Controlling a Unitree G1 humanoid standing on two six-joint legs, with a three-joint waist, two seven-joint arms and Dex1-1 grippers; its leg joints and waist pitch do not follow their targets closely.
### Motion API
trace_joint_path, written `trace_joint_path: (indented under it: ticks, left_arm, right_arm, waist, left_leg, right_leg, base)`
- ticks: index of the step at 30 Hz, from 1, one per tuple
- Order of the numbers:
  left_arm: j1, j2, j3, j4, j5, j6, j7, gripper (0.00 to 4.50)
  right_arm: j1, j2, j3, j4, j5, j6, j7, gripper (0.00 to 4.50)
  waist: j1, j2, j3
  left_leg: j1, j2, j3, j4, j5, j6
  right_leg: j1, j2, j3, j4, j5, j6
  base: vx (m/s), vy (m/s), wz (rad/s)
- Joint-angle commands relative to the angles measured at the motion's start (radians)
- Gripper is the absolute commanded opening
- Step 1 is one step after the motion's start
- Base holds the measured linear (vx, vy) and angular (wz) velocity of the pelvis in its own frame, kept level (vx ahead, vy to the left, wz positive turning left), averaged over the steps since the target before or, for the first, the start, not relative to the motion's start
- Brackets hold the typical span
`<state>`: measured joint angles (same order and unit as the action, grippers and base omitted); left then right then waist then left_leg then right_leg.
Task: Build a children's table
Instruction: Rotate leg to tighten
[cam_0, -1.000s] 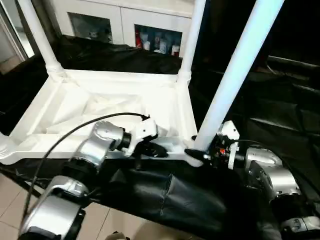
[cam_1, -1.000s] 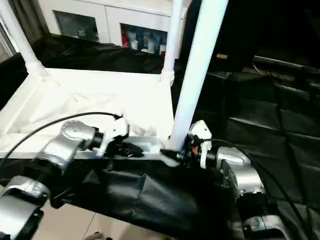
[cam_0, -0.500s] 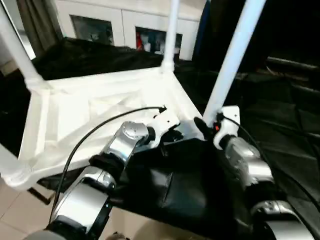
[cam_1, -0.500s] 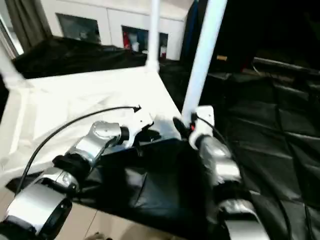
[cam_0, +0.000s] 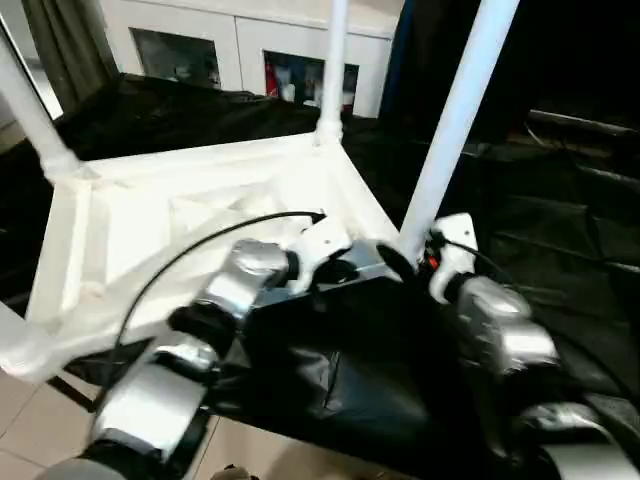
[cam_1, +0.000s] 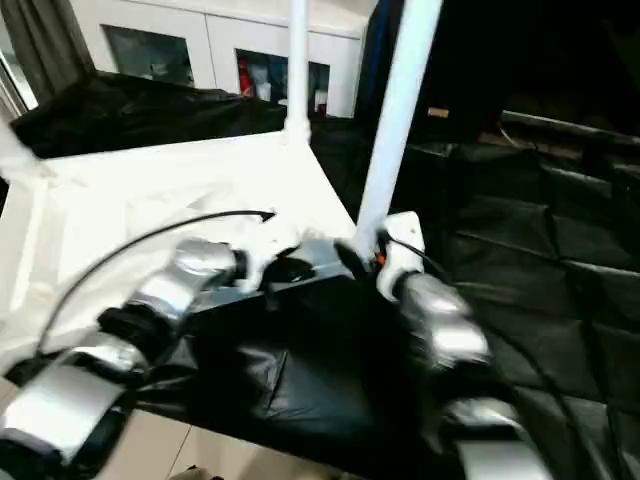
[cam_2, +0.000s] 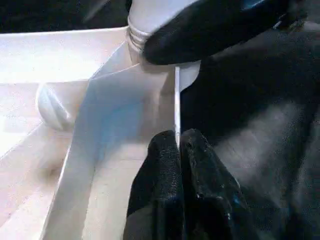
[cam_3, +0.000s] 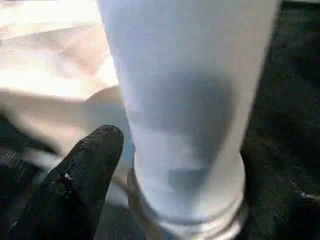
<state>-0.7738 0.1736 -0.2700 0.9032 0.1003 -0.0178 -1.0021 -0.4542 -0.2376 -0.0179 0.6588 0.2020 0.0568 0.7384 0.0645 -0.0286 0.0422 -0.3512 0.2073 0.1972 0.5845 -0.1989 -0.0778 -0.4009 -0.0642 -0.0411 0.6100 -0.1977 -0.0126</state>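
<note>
The left gripper (cam_2: 177, 150) is pinched together on the thin rim of the children's table top (cam_0: 170, 225), which lies upside down on the black-draped bench (cam_0: 350, 380) with three legs showing upright in its sockets. The right gripper (cam_3: 165, 165) stands apart around the base of the near leg (cam_0: 455, 125), one finger (cam_3: 82, 170) beside it, not clamped. The risk, as I judge it: with nothing squeezing that leg, any tug on the rim could tilt or unseat it if it is not fully home, and the top overhangs the bench edge, so it could slide off.
</note>
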Motion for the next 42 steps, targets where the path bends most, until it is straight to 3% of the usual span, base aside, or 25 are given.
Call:
trace_joint_path:
  ticks: [1, 5, 7, 14, 16, 23, 27, 31, 34, 35, 38, 42]
  left_arm:
    - [0.027, 0.005, -0.008, -0.022, -0.023, 0.002, -0.065, 0.00]
    - [0.054, 0.056, -0.023, -0.072, -0.046, 0.002, -0.191, 0.00]
    - [0.065, 0.077, -0.029, -0.092, -0.050, 0.004, -0.229, 0.00]
    - [0.089, 0.112, -0.029, -0.133, -0.059, 0.024, -0.285, 0.00]
    - [0.095, 0.119, -0.027, -0.144, -0.060, 0.030, -0.288, 0.00]
    - [0.103, 0.112, -0.024, -0.158, -0.058, 0.039, -0.263, 0.00]
    - [0.080, 0.077, -0.009, -0.115, -0.036, 0.027, -0.149, 0.00]
    - [0.041, 0.017, 0.005, -0.056, -0.007, 0.030, 0.007, 0.00]
    - [0.024, -0.019, 0.003, -0.035, 0.005, 0.043, 0.071, 0.00]
    - [0.017, -0.035, 0.002, -0.026, 0.009, 0.047, 0.098, 0.00]
    - [-0.007, -0.101, -0.005, 0.013, 0.027, 0.054, 0.178, 0.00]
    - [-0.016, -0.139, -0.012, 0.028, 0.032, 0.050, 0.199, 0.00]
  right_arm:
    - [0.029, -0.014, 0.067, -0.071, 0.029, 0.028, 0.154, 3.78]
    - [0.072, -0.096, 0.093, -0.149, 0.068, 0.059, 0.327, 3.78]
    - [0.080, -0.121, 0.099, -0.157, 0.067, 0.058, 0.367, 3.78]
    - [0.097, -0.149, 0.115, -0.187, 0.069, 0.082, 0.428, 3.62]
    - [0.103, -0.142, 0.120, -0.196, 0.072, 0.095, 0.438, 3.28]
    - [0.118, -0.125, 0.126, -0.198, 0.064, 0.101, 0.432, 2.81]
    - [0.125, -0.101, 0.118, -0.175, 0.035, 0.098, 0.334, 2.66]
    - [0.109, -0.044, 0.096, -0.097, -0.042, 0.079, 0.102, 2.61]
    - [0.092, 0.001, 0.071, -0.057, -0.066, 0.077, -0.036, 2.61]
    - [0.083, 0.020, 0.055, -0.042, -0.070, 0.079, -0.092, 2.61]
    - [0.034, 0.091, -0.006, 0.028, -0.073, 0.079, -0.314, 2.61]
    - [0.011, 0.132, -0.016, 0.041, -0.075, 0.075, -0.391, 2.60]
  waist:
    - [0.003, -0.010, -0.052]
    - [0.007, -0.008, -0.050]
    - [0.007, -0.007, -0.049]
    - [0.009, -0.009, -0.050]
    - [0.009, -0.013, -0.050]
    - [0.007, -0.013, -0.050]
    - [0.005, -0.013, -0.046]
    - [-0.001, -0.013, -0.040]
    - [-0.004, -0.016, -0.039]
    - [-0.006, -0.011, -0.040]
    - [-0.010, -0.010, -0.041]
    - [-0.012, -0.007, -0.046]
  left_leg:
    - [-0.002, 0.028, -0.013, -0.064, -0.142, 0.087]
    - [0.000, 0.032, -0.011, -0.064, -0.153, 0.096]
    - [0.000, 0.033, -0.010, -0.064, -0.162, 0.084]
    - [0.000, 0.033, -0.010, -0.064, -0.148, 0.077]
    - [0.000, 0.033, -0.009, -0.063, -0.145, 0.078]
    - [0.001, 0.032, -0.010, -0.064, -0.147, 0.071]
    - [0.002, 0.030, -0.010, -0.065, -0.165, 0.065]
    - [0.010, 0.027, -0.015, -0.071, -0.240, 0.026]
    - [0.010, 0.027, -0.019, -0.074, -0.254, 0.015]
    - [0.008, 0.026, -0.020, -0.075, -0.255, 0.016]
    - [0.008, 0.024, -0.020, -0.076, -0.251, 0.005]
    - [0.006, 0.024, -0.019, -0.074, -0.229, 0.010]
  right_leg:
    - [0.055, -0.075, 0.042, -0.070, -0.089, -0.238]
    - [0.054, -0.072, 0.040, -0.069, -0.092, -0.253]
    - [0.051, -0.072, 0.038, -0.068, -0.109, -0.256]
    - [0.050, -0.073, 0.039, -0.067, -0.111, -0.252]
    - [0.050, -0.072, 0.038, -0.066, -0.109, -0.251]
    - [0.049, -0.073, 0.039, -0.068, -0.127, -0.245]
    - [0.046, -0.074, 0.040, -0.074, -0.161, -0.236]
    - [0.036, -0.078, 0.041, -0.096, -0.361, -0.181]
    - [0.034, -0.078, 0.040, -0.102, -0.421, -0.148]
    - [0.034, -0.077, 0.040, -0.103, -0.425, -0.142]
    - [0.031, -0.076, 0.041, -0.102, -0.407, -0.142]
    - [0.035, -0.074, 0.043, -0.095, -0.315, -0.163]
  base:
    - [0.000, 0.000, 0.00]
    - [0.000, 0.000, 0.00]
    - [0.000, 0.000, 0.00]
    - [0.000, 0.000, 0.00]
    - [0.000, 0.000, 0.00]
    - [0.000, 0.000, 0.00]
    - [0.000, 0.000, 0.00]
    - [0.000, 0.000, 0.00]
    - [0.000, 0.000, 0.00]
    - [0.000, 0.000, 0.00]
    - [0.000, 0.000, 0.00]
    - [0.000, 0.000, 0.00]
